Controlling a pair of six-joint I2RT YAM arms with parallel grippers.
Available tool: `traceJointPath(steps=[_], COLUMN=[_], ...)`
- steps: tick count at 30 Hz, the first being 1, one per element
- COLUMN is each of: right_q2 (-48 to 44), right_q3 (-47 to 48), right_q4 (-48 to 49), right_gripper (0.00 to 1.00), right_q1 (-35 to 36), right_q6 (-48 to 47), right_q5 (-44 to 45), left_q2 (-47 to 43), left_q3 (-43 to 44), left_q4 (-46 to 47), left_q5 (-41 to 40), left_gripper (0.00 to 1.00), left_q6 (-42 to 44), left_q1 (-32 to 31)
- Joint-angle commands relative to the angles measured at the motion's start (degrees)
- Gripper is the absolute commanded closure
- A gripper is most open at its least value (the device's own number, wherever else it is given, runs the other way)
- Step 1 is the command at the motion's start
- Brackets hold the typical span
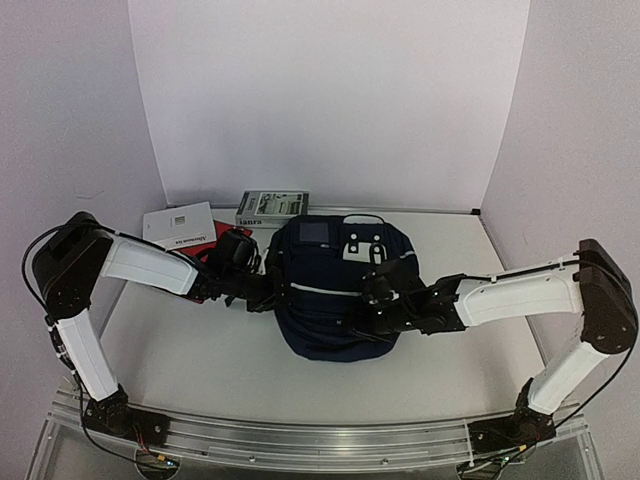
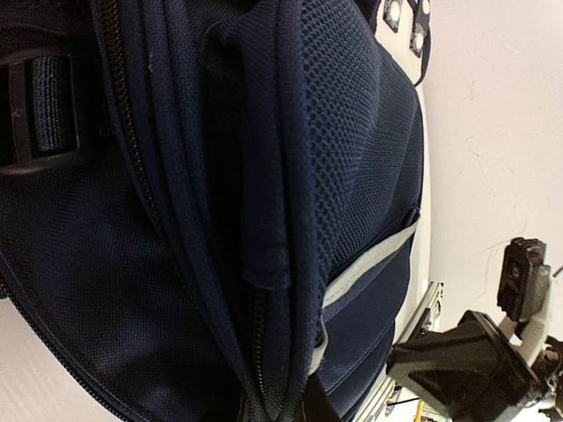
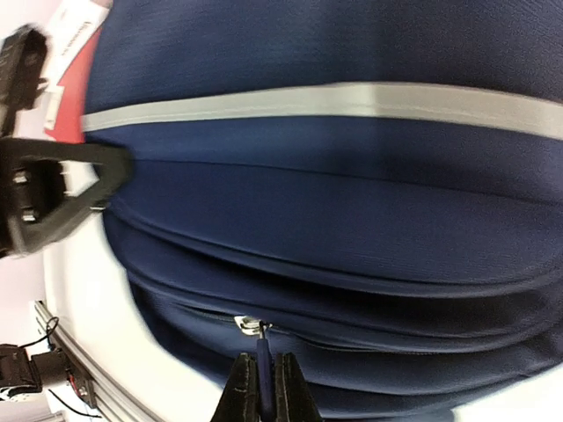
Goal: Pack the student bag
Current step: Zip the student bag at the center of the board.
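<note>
The bag (image 1: 335,295) lies mid-bench (image 1: 200,350), nearer the far edge. Behind its left part, a box (image 1: 272,206) stands at the far edge. A booklet (image 1: 180,225) lies left of the box, towards the far left corner, with a folder (image 3: 77,97) between it and the bag. The left gripper (image 1: 268,292) is at the bag's left side. The right gripper (image 3: 262,387) is at its near right, closed on a zip pull (image 3: 261,347).

a lab test booth: plain white walls (image 1: 330,100), white table (image 1: 220,370), aluminium rail (image 1: 300,443).
</note>
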Motion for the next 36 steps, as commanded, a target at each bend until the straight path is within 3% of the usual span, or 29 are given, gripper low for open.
traceJointPath(steps=[1,9,14,16,20,21,23,28,36], right_q2=[-1.04,-0.77,0.37,-0.73,-4.91,-5.85,-7.46,-11.8,-13.3], right_q3=[-3.19,-5.92,-1.79,-0.19,0.47,0.56,0.36,-1.24,-1.61], right_q4=[-4.05,-5.37,-5.0,-3.95,-1.87,-1.8,-1.29,1.95,3.05], right_gripper=[1.0,1.0,1.0,1.0,1.0,1.0,1.0,1.0,1.0], right_q1=[-2.91,-6.0,-7.57,-7.57,-7.54,-7.61,-7.56,-7.62,-7.57], right_q6=[0.78,-1.53,-7.16,-10.58,-17.96,-19.04,-20.62,-20.94,-20.06], right_q5=[-1.56,3.92,8.62,7.89,4.71,4.1,2.68,0.55,0.04], left_q2=[-6.3,-13.86,-16.54,-17.48,-22.32,-23.49,-25.76,-25.63,-10.68], left_q3=[-2.49,-8.95,-8.3,-6.95,-4.19,-3.19,-1.89,-1.03,4.9], left_q4=[-3.68,-4.96,-12.48,-16.15,-21.0,-22.26,-22.82,-16.21,-2.91], left_q5=[-2.52,1.01,-0.75,-1.98,-8.96,-11.44,-16.35,-17.99,-15.27], left_gripper=[1.0,1.0,0.97,0.85,0.4,0.32,0.27,0.24,0.24], left_q6=[6.45,12.43,20.76,23.77,29.65,31.51,34.56,41.23,45.05], left_q1=[5.25,11.57,11.93,11.84,10.56,9.54,7.22,-1.07,-10.29])
